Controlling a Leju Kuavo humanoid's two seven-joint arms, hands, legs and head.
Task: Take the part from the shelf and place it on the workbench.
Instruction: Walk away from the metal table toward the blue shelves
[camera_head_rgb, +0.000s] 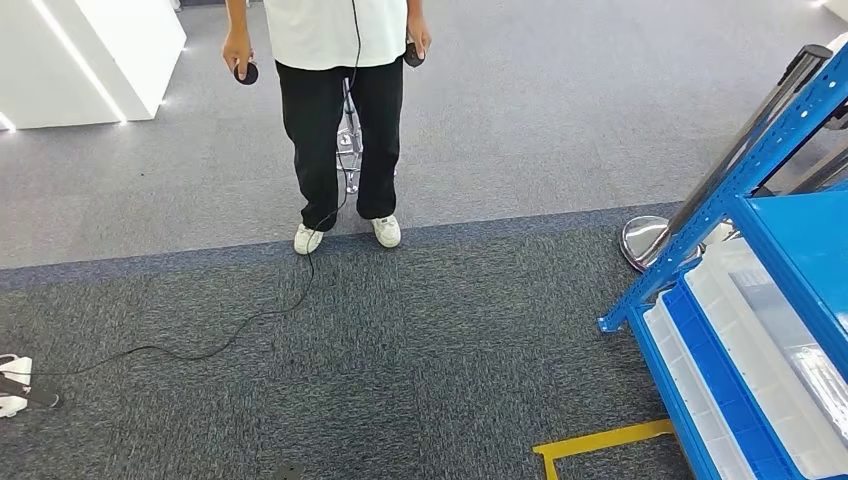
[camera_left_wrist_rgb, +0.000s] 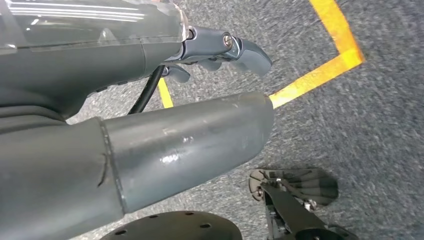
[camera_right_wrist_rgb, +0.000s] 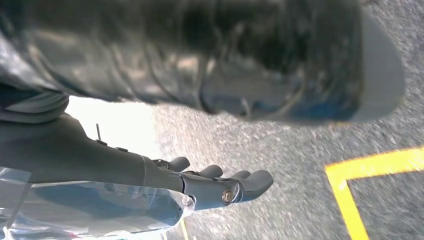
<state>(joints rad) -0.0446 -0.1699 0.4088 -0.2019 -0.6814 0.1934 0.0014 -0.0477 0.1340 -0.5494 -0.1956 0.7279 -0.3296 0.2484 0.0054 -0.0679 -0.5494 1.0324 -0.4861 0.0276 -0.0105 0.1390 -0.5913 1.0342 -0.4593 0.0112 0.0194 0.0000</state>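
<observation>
Blue steel marks the shelf (camera_head_rgb: 745, 165) at the right edge of the head view, with white bins (camera_head_rgb: 770, 345) lying in its lower level; the robot faces mostly away from it, toward grey carpet (camera_head_rgb: 420, 340) where a person (camera_head_rgb: 335, 110) stands with a dark controller in each hand and a black cable (camera_head_rgb: 220, 335) runs across the floor. Both arms hang down beside the body; the left hand (camera_left_wrist_rgb: 220, 50) holds nothing, its fingers loosely stretched over the carpet near yellow tape (camera_left_wrist_rgb: 325, 65); the right hand (camera_right_wrist_rgb: 220, 185) is also empty, fingers extended and slightly apart. The part itself I cannot pick out; it is probably in one of the bins, but from this angle their contents are not readable. No workbench is visible.

I judge the task is at its very start: the step in hand is to turn and approach the shelf. To do it well, the robot should rotate to the right until the bins sit in the middle of the head view; it should stop close enough to reach without leaning; the feet should stay away from the cable and the person; the hands should rise only after the body is steady, so no finger strikes the blue frame.
</observation>
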